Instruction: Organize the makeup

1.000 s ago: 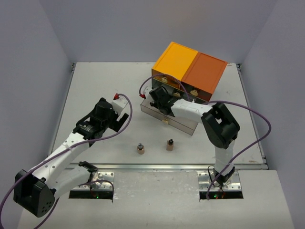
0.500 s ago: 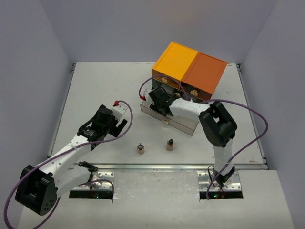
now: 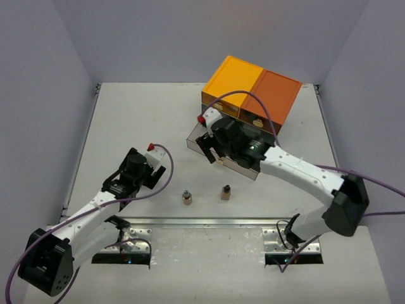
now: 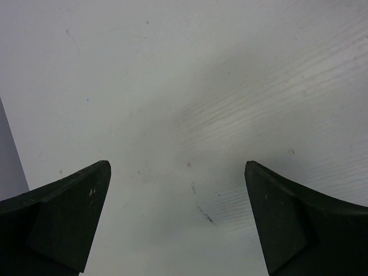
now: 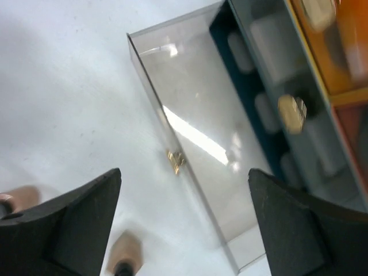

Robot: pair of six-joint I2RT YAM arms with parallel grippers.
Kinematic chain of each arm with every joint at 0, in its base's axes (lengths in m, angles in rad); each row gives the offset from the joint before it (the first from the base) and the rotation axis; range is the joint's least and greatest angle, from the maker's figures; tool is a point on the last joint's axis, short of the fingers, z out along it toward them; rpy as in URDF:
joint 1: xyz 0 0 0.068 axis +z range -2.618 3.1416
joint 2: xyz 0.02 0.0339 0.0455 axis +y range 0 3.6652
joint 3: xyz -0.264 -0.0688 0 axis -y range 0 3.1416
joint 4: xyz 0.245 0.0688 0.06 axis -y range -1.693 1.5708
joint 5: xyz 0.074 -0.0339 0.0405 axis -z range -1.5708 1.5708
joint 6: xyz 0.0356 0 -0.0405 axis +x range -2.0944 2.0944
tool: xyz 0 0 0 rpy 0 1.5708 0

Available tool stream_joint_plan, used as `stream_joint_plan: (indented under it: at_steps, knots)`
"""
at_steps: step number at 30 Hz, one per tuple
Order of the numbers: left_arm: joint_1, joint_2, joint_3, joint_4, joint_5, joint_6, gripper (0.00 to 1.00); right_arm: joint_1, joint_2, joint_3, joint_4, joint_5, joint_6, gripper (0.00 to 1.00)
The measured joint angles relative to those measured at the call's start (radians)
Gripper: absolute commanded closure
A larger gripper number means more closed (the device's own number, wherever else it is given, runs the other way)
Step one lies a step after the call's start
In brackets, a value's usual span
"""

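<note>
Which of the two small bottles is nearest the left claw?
The left bottle, the grey-capped one: it stands closer to the left claw than the dark-capped bottle to its right.

R claw opened, L arm pulled back

A drawer chest stands at the far right of the counter, its top yellow-orange on the left half and darker orange on the right. A clear drawer is pulled out at its base, with a small gold knob on the front.
</note>
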Motion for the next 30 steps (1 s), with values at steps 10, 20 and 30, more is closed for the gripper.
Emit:
stream_joint_plan:
  at_steps: [10,20,30]
  knots:
    - [0.029,-0.066,-0.054,0.049,-0.016,0.0,0.0,0.02,-0.345,-0.448,-0.052,-0.035,0.458,0.05]
    - [0.035,-0.091,-0.071,0.069,-0.039,0.0,0.0,0.078,-0.384,-0.551,-0.035,-0.043,0.629,0.08]
    - [0.046,-0.091,-0.071,0.075,-0.056,0.0,0.0,0.097,-0.26,-0.585,0.051,-0.059,0.674,0.37]
